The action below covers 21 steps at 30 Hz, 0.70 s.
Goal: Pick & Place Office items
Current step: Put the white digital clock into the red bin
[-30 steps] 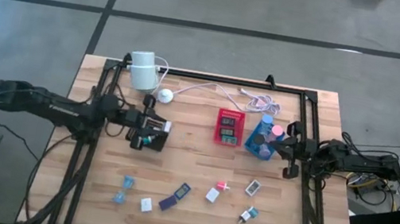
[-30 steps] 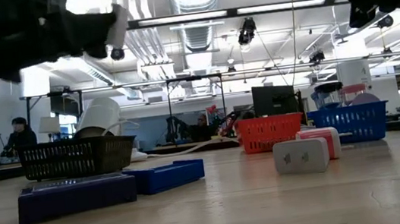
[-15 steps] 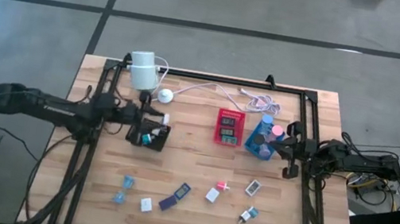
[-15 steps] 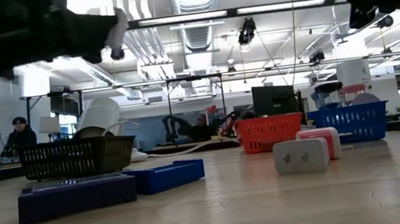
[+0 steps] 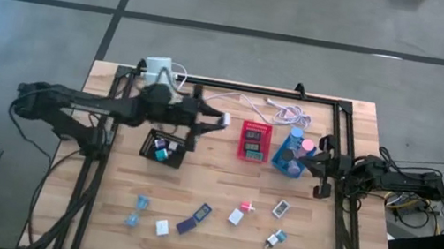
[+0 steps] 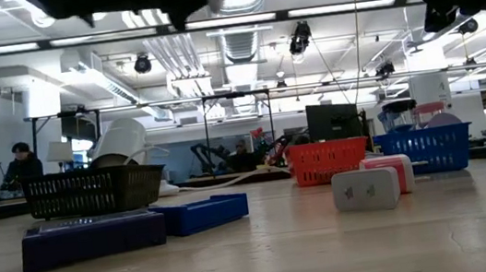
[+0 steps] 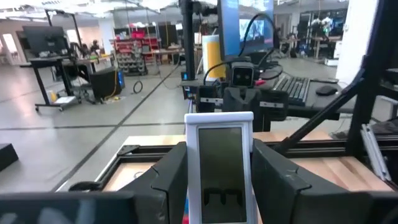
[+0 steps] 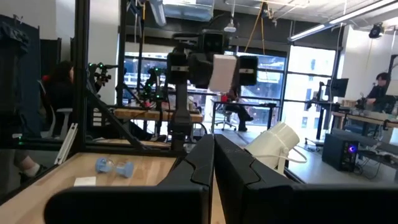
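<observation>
Item: small white rectangular grey-screened device [image 7: 219, 167], pinched in my left gripper [image 5: 221, 121] jaws above the worktop; I carry it level to the red slatted plastic tray [image 5: 253, 141]. Right gripper [image 5: 320, 157] jaws pressed together, parked.

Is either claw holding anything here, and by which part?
The left claw grips a white calculator-like item by its two long side edges, raised above the table. The right claw is shut, holding nothing.

A white-framed, grey-screened item [image 7: 219, 167] is showing between dark fingers [image 7: 169, 180]; red basket [image 5: 253, 141], blue basket [image 5: 286, 157] and black basket [image 5: 164, 147] are sitting on pale wood table [image 5: 211, 248].
</observation>
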Each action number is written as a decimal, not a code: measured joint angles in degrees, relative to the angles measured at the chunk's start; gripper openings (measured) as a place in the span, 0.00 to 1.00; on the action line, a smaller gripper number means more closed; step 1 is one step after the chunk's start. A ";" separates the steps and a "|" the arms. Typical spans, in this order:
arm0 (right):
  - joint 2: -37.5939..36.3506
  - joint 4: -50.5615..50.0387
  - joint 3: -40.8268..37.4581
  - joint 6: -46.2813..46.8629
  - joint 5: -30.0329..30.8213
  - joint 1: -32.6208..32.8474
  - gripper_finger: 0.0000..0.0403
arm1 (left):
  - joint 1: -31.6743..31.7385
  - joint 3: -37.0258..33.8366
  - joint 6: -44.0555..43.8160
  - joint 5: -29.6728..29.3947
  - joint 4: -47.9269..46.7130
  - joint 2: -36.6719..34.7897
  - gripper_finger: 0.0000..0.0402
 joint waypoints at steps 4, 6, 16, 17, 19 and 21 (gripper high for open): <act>0.02 0.16 0.00 -0.02 0.01 0.02 0.02 | 0.02 7.51 1.27 0.69 -3.07 8.68 0.35; 0.00 0.14 0.00 -0.02 0.01 0.00 0.02 | 0.07 10.55 1.53 0.83 -4.28 13.05 0.35; 0.02 0.04 0.00 -0.85 0.01 0.02 0.02 | 1.20 22.20 1.16 0.83 -7.38 32.98 0.35; 0.00 -0.02 0.00 -0.85 0.00 0.02 0.02 | 1.32 23.11 1.07 0.83 -7.59 34.62 0.35; 0.00 -0.03 0.00 -0.86 -0.01 0.02 0.02 | 1.56 25.01 0.51 0.83 -8.66 37.80 0.35; 0.00 -0.05 0.00 -0.87 -0.01 0.02 0.02 | 1.75 26.82 -0.60 0.85 -9.80 40.84 0.35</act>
